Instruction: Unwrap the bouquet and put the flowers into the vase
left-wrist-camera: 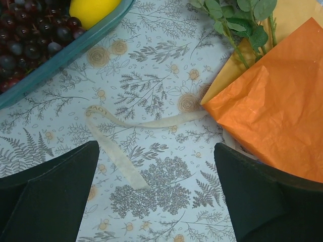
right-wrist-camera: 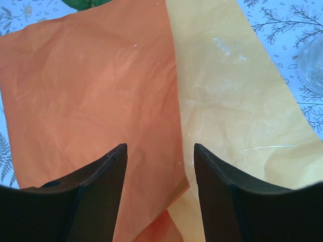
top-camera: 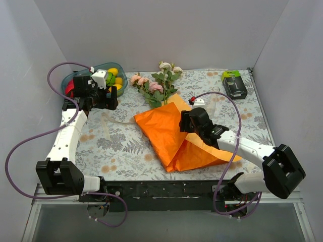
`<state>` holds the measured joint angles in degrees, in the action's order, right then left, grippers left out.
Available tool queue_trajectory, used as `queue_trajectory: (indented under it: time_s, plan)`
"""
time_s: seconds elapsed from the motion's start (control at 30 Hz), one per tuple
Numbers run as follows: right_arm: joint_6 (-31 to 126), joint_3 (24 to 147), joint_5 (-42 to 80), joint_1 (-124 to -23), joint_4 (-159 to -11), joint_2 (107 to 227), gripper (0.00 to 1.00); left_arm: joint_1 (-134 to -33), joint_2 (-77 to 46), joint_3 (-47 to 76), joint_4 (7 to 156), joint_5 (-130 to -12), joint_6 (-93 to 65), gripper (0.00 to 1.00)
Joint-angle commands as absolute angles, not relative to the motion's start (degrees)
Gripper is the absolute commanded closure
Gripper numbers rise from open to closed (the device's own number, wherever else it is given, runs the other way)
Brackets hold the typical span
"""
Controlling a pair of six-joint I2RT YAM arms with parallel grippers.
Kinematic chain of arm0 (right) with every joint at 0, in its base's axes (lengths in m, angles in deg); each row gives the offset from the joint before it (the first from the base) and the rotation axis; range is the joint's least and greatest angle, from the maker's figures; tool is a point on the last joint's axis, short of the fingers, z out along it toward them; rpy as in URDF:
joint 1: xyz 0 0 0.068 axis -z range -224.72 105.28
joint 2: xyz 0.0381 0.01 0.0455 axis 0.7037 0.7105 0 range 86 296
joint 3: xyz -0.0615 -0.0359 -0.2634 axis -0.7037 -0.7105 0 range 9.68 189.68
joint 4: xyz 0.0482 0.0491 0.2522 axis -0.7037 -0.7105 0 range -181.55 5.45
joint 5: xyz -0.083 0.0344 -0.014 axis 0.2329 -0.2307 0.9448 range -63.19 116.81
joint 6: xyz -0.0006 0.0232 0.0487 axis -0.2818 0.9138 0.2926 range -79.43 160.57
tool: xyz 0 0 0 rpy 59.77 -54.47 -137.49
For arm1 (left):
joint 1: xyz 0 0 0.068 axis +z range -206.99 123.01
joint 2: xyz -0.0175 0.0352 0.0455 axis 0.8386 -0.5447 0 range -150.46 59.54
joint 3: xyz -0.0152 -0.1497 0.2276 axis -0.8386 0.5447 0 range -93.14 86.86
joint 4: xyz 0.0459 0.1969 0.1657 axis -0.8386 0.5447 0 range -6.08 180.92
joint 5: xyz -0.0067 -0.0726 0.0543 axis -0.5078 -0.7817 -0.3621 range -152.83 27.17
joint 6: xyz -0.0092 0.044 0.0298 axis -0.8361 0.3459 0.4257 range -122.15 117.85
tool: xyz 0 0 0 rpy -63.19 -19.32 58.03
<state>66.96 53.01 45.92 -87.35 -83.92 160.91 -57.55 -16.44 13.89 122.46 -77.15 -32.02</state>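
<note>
**Task state, early stage.** The ribbon (left-wrist-camera: 151, 122) is off the bouquet and lies loose on the table (top-camera: 121, 151), left of the wrapper (top-camera: 171, 136). The orange and yellow sheets of the wrapper are partly spread, but the flowers (top-camera: 159, 83) lie at its far end with their stems hidden under the paper, blooms pointing far. The vase (right-wrist-camera: 310, 60) stands just right of the wrapper; no stems show in it.

Left gripper (left-wrist-camera: 156, 151): jaws fully apart, holding nothing, poised above the ribbon near the teal bowl (left-wrist-camera: 65, 53) at far left.

Right gripper (right-wrist-camera: 160, 148): jaws partly apart above the middle of the wrapper, astride the line where the orange sheet overlaps the yellow. No paper appears pinched between them.

Judged done: untying. Judged remaining: freeing the stems from the paper, lifting the flowers, and setting them in the vase.
</note>
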Motion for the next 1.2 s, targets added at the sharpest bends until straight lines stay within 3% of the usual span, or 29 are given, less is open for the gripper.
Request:
queue_trajectory:
  time_s: [0.0,0.23,0.43,0.57,0.77,1.17]
  plan:
    - [65.0,53.8,46.9,-85.4,-80.9,161.9,0.37,-57.7,-13.8,14.8,122.3,-77.2,-31.9,0.02]
    - [65.1,52.7,40.5,-84.7,-78.1,163.1,0.41,-57.7,-13.6,14.8,122.3,-77.1,-32.0,0.02]
    - [63.9,51.8,35.0,-84.7,-77.2,163.4,0.68,-57.7,-13.1,14.9,122.1,-76.4,-31.7,0.02]
    - [63.9,52.2,33.4,-84.6,-77.6,162.7,0.98,-57.7,-13.1,14.3,122.0,-76.1,-31.5,0.02]
    - [63.5,54.8,33.8,-86.5,-79.8,160.0,0.99,-57.7,-13.7,12.9,122.4,-76.1,-31.6,0.02]
    - [60.5,70.0,41.0,-107.2,-84.5,162.6,0.99,-57.7,-14.4,11.8,120.7,-72.6,-33.1,0.02]
